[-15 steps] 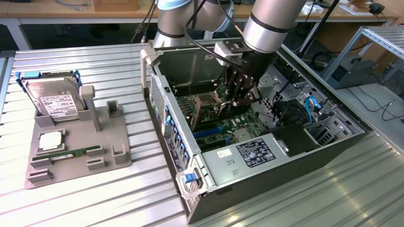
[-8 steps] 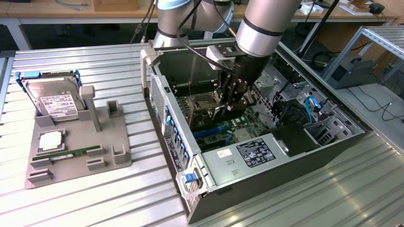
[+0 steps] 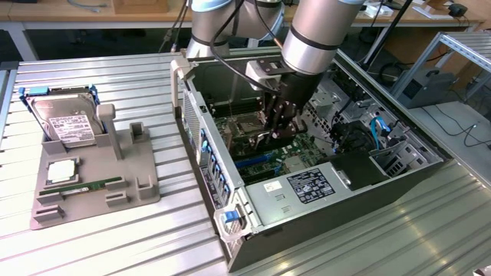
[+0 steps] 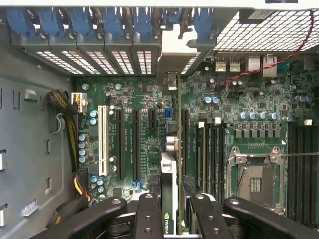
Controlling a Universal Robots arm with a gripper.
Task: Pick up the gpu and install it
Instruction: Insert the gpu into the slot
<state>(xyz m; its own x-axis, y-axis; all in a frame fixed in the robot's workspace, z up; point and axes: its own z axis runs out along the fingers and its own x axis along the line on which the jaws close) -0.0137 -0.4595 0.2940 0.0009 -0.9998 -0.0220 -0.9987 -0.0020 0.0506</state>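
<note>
My gripper [image 3: 279, 131] reaches down into the open computer case [image 3: 201, 123] and is shut on the gpu [image 3: 288, 132], a thin black card held edge-on just above the motherboard [image 3: 257, 161]. In the wrist view the gpu [image 4: 169, 184] runs as a narrow strip between the black fingers [image 4: 148, 214] of the gripper [image 4: 172, 211]. Its silver bracket [image 4: 174, 50] sits at the case's rear slot openings. The card lies in line with the black expansion slots [image 4: 135, 144]. Whether its edge is in a slot is hidden.
A grey fixture [image 3: 130, 172] on the exterior view's left holds a silver hard drive [image 3: 68, 123] and a green memory stick [image 3: 88, 187]. Inside the case are the CPU socket [image 4: 256, 181], a white slot [image 4: 103, 142], cable bundles [image 4: 67, 124] and the power supply [image 3: 303, 187].
</note>
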